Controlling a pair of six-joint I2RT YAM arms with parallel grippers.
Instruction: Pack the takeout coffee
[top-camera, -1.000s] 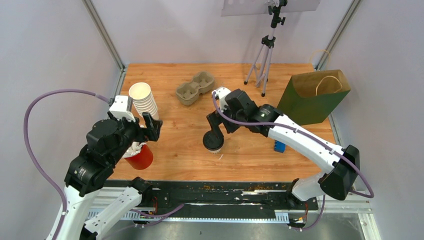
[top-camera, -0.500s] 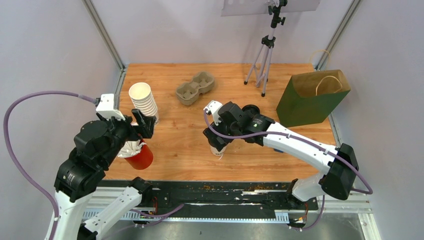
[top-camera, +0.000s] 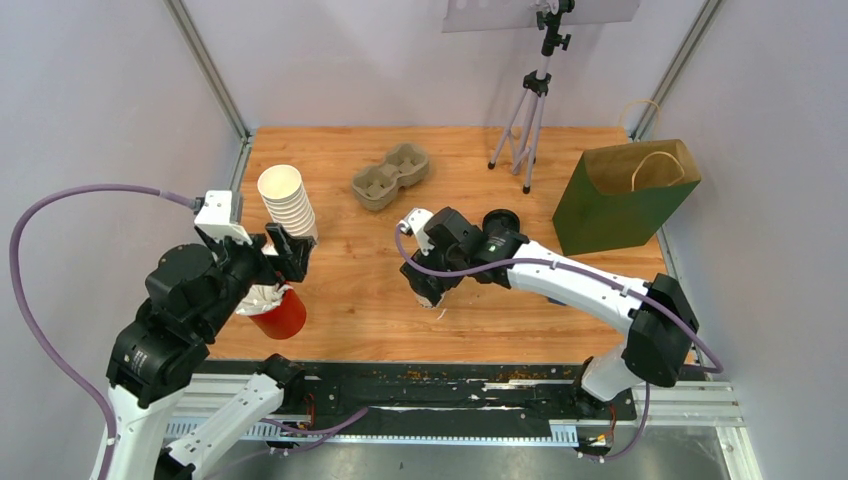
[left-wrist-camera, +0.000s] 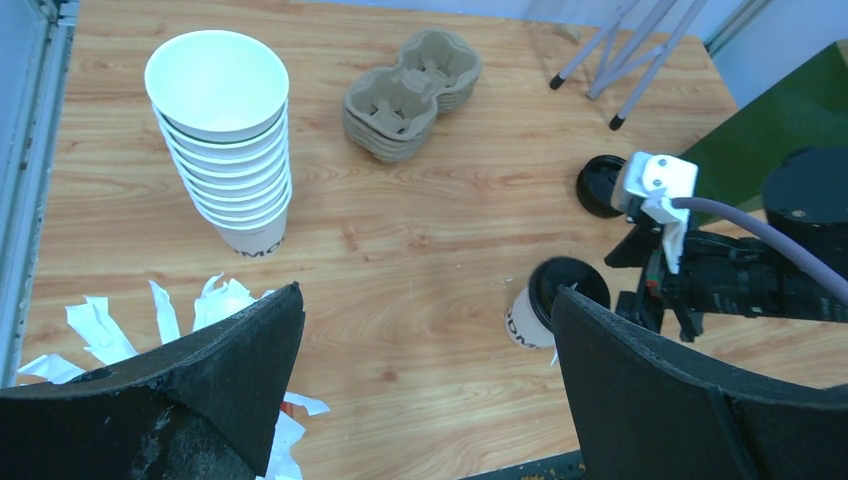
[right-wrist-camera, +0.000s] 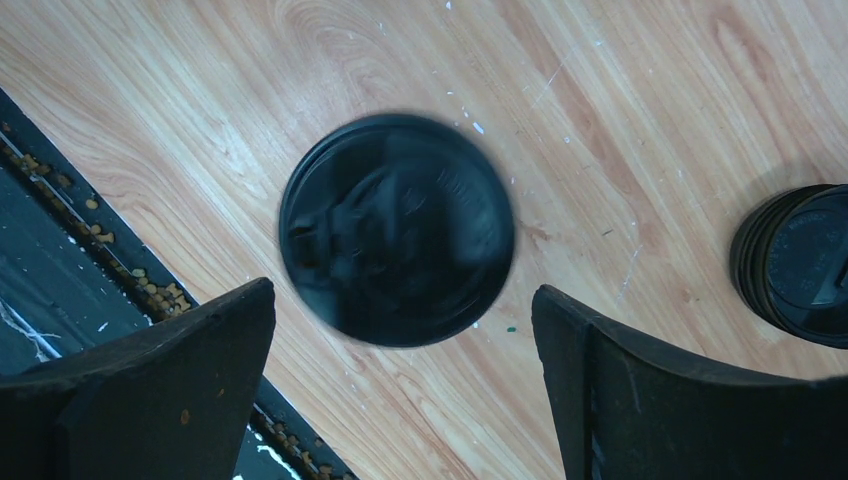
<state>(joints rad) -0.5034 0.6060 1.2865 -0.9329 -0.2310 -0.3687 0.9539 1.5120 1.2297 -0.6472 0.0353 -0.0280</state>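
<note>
The white-sided paper cup with the round black plastic lid (right-wrist-camera: 397, 230) stands upright on the wooden table (right-wrist-camera: 620, 90), directly beneath the right claw (right-wrist-camera: 403, 290) — centred between its two spread fingers, touched by neither. It looks light and thin-walled, easy to crush if squeezed hard, and the glossy lid is probably slippery (and liable to pop off). A gentle hold on the side wall just under the lid rim seems best. Beyond one finger's outer side lies another black lid (right-wrist-camera: 800, 265); what sits under it I cannot tell. The left claw (left-wrist-camera: 427, 300) hangs wide open and empty — the moulded cardboard two-cup carrier (left-wrist-camera: 410, 85) far ahead of it, the stack of lidless white cups (left-wrist-camera: 225, 150) ahead past one finger.
</note>
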